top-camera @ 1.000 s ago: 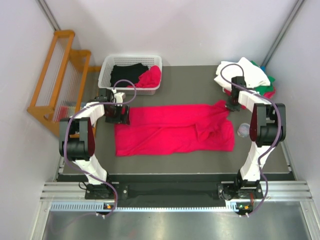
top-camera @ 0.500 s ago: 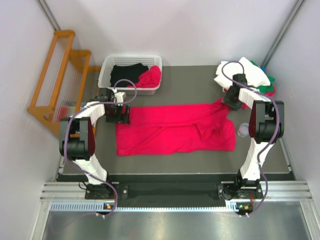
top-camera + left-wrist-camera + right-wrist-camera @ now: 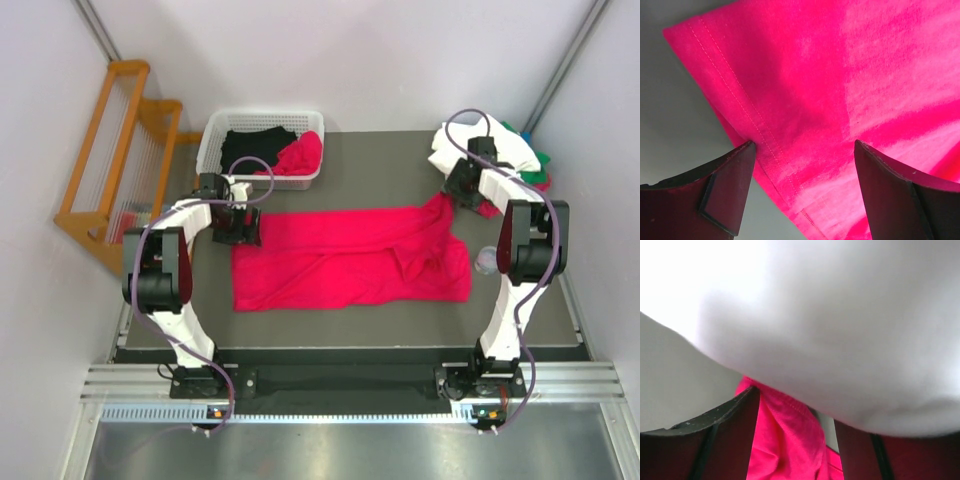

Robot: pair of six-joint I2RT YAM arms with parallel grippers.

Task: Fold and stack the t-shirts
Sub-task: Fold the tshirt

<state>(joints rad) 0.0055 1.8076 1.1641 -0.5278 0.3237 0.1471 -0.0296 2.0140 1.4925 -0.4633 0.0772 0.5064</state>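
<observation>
While spread flat, crimson t-shirt (image 3: 350, 258) lies lengthwise left-to-right.

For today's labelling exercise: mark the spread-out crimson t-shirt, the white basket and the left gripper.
crimson t-shirt (image 3: 340, 262), top view, middle of the flat cloth.
white basket (image 3: 212, 148), top view, its left wall.
left gripper (image 3: 802, 170), left wrist view, midway between the open fingertips, over the shirt's hem.

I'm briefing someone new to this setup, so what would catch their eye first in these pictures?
The crimson t-shirt spread across the middle of the dark table dominates. The open left gripper sits at its left edge, and the right gripper at the far right corner beside the pile of shirts.
</observation>
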